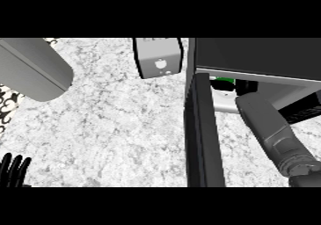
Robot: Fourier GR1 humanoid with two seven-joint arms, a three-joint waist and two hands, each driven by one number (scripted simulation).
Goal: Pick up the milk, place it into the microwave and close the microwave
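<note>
Inside the microwave [266,57], the right hand [246,86] has the milk [222,82] beside it, fingers hidden, grip unclear; door [203,132] unclosed. Left hand [12,170] rests open-fingered.

Single head view, steeply down, counter [124,132] close

Grey forearm [270,127] — black hand [12,170]

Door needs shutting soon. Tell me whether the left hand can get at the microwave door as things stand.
Probably yes. The left hand rests open at the lower left edge, and only bare counter lies between it and the open microwave door, whose outer face is turned toward it.
</note>
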